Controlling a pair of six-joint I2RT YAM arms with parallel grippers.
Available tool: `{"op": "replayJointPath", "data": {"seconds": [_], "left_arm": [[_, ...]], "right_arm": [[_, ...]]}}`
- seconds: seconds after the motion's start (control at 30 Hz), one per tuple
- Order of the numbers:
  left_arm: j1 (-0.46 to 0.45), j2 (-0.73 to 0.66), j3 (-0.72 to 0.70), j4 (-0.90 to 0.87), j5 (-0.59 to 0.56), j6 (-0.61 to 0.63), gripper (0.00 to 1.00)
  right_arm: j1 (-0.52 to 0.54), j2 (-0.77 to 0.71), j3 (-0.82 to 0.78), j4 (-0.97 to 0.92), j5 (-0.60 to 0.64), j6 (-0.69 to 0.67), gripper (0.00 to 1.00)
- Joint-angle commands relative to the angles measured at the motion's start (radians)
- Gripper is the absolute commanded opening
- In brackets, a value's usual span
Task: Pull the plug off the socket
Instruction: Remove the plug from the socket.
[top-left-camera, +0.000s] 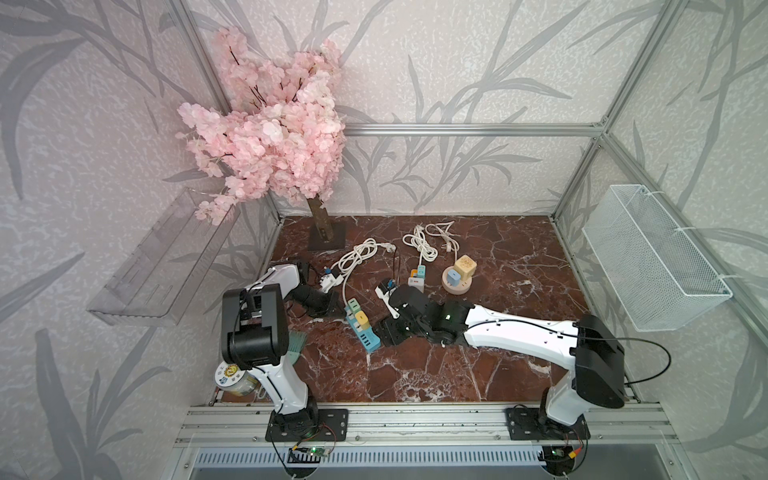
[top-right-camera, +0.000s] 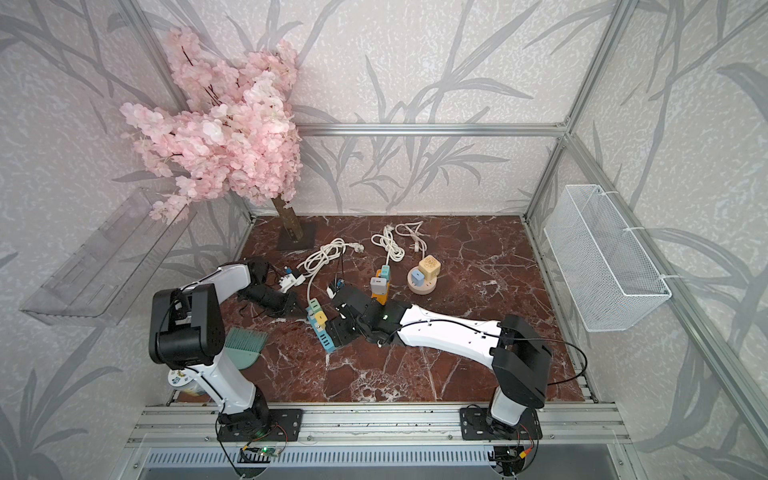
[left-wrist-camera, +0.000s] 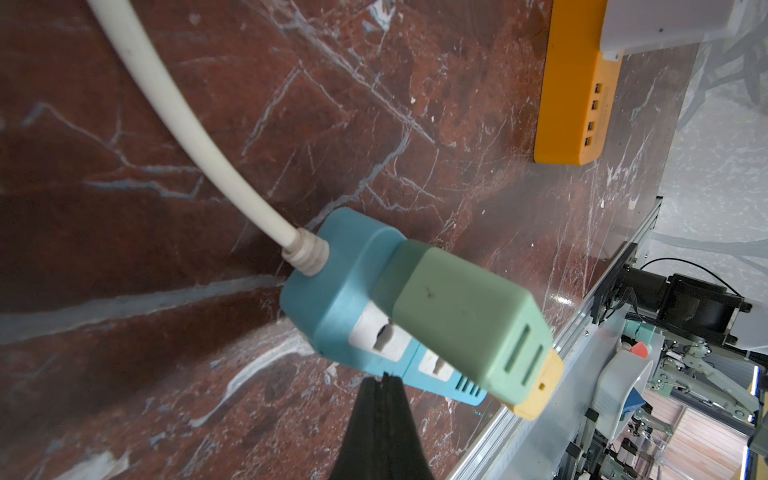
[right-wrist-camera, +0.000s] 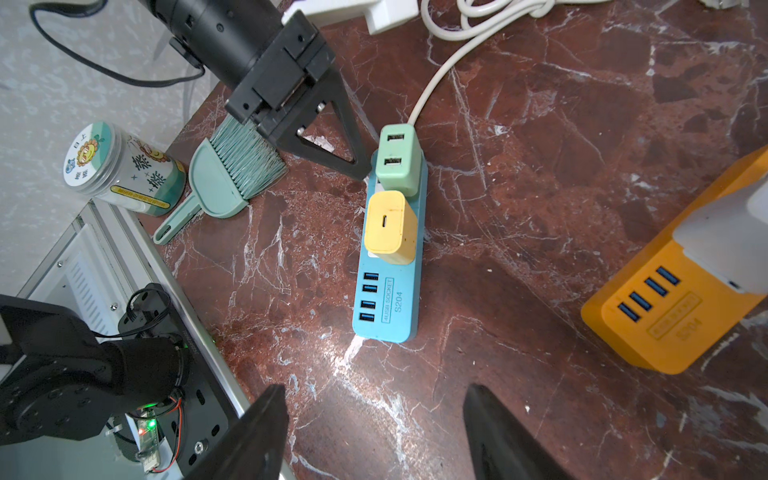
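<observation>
Two plug-in chargers stand in a blue power strip (right-wrist-camera: 388, 299) that lies flat on the red marble table (right-wrist-camera: 540, 166). A green plug (right-wrist-camera: 397, 162) sits at the cord end, and a yellow plug (right-wrist-camera: 388, 226) sits just beside it, toward the middle. Four USB ports fill the strip's other end. A white cord (right-wrist-camera: 432, 83) runs from the green plug's end away across the table.

My left gripper (right-wrist-camera: 358, 165) is closed, its two black fingers pressed together with nothing between them. Their shared tip sits at the strip's side edge, right beside the green plug. I cannot tell whether it presses on the strip.

My right gripper (right-wrist-camera: 374, 392) is open, its fingers wide apart and empty. It hovers above the table near the strip's USB end, touching neither the strip nor either plug.

An orange power strip (right-wrist-camera: 665, 316) lies well apart, on the side away from my left gripper, with a white adapter (right-wrist-camera: 723, 232) plugged into it. Near my left arm lie a green dustpan with brush (right-wrist-camera: 232, 166) and a labelled jar (right-wrist-camera: 120, 166), close to the table's edge.
</observation>
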Motion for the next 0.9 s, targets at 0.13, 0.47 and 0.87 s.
{"op": "replayJointPath", "data": {"seconds": [0.13, 0.47, 0.87], "left_arm": [[-0.008, 0.036, 0.022, 0.018, 0.000, -0.022, 0.00], [-0.012, 0.044, 0.017, 0.043, -0.017, -0.046, 0.00], [-0.016, 0.030, 0.031, 0.034, 0.018, -0.035, 0.00]], "right_arm": [[0.031, 0.116, 0.108, -0.083, 0.027, -0.056, 0.66], [0.040, 0.238, 0.244, -0.152, 0.040, -0.091, 0.60], [0.034, 0.336, 0.352, -0.209, 0.061, -0.108, 0.61]]}}
